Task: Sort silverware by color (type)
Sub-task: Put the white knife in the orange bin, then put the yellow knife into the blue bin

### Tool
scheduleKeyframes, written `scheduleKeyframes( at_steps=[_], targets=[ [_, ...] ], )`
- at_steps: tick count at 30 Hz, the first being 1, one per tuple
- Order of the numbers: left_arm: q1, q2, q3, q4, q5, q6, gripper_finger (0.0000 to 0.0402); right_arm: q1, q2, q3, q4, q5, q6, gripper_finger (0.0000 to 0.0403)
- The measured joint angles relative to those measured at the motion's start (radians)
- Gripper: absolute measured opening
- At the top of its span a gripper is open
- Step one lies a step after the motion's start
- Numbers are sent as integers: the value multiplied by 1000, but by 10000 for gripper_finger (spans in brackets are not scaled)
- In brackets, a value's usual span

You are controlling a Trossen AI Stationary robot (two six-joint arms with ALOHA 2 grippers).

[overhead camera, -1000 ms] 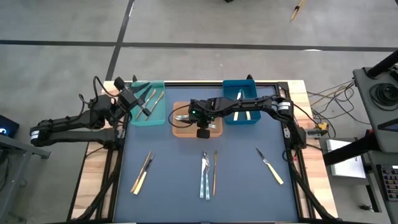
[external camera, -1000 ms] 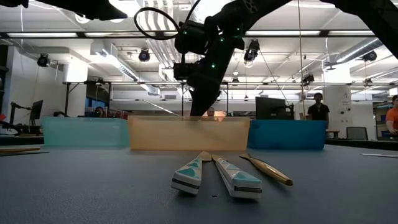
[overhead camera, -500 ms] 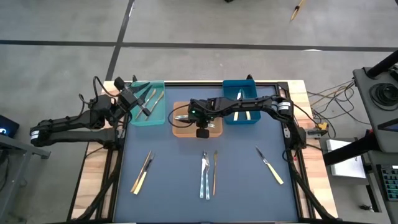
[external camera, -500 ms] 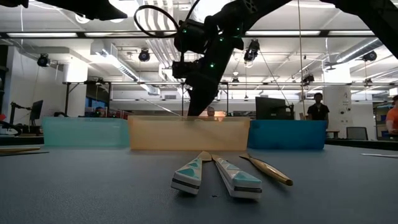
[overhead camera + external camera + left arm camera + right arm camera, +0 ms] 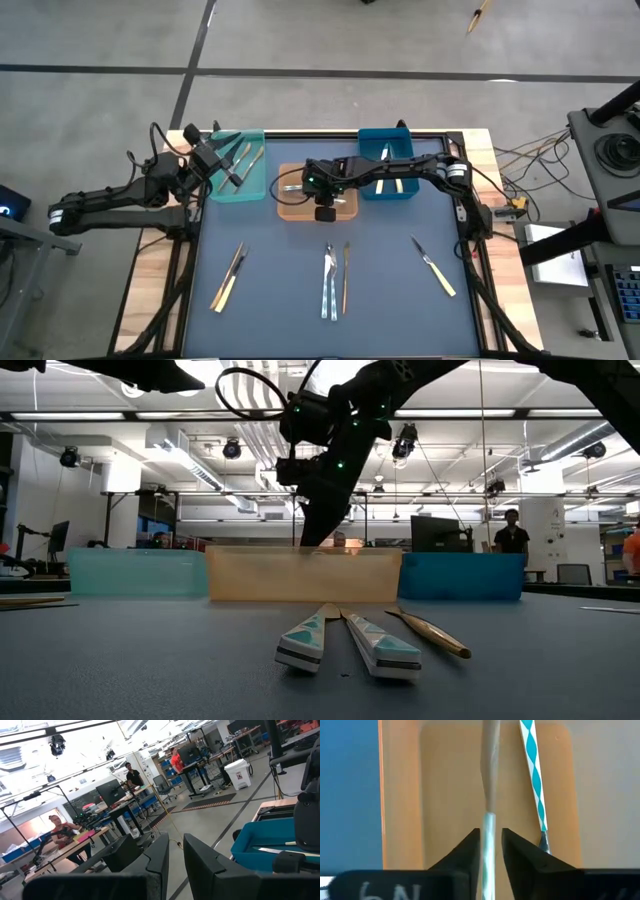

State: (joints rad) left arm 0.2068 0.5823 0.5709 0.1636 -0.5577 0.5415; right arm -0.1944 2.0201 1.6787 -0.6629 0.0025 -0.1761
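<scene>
I see the teal rectangular bin [image 5: 238, 166] at eleven o'clock holding gold cutlery; the left gripper [image 5: 228, 172] over it is nearly closed and empty. In the orange bin [image 5: 300, 203] at twelve, the right gripper [image 5: 490, 851] narrowly brackets a teal-striped utensil [image 5: 489, 820], grip uncertain. The blue bin [image 5: 390, 170] at one holds cream-handled pieces.

Silverware [image 5: 335, 282] scattered flat on mat, some in bins
</scene>
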Motion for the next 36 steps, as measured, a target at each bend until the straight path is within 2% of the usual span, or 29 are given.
scheduleKeyframes(
  at_steps=[7,13,20,29,36],
  targets=[
    [0,0,0,0,0,0,40,0,0,0,3,0,20,123],
    [0,0,-1,0,0,0,40,0,0,-1,16,0,24,139],
    [0,0,-2,0,0,0,40,2,-32,8,16,-2,53,122],
    [0,17,-2,-1,0,-33,40,36,-153,-13,31,-1,18,86],
    [-2,46,2,-50,1,-139,40,108,-268,-160,186,11,-26,58]
  ],
)
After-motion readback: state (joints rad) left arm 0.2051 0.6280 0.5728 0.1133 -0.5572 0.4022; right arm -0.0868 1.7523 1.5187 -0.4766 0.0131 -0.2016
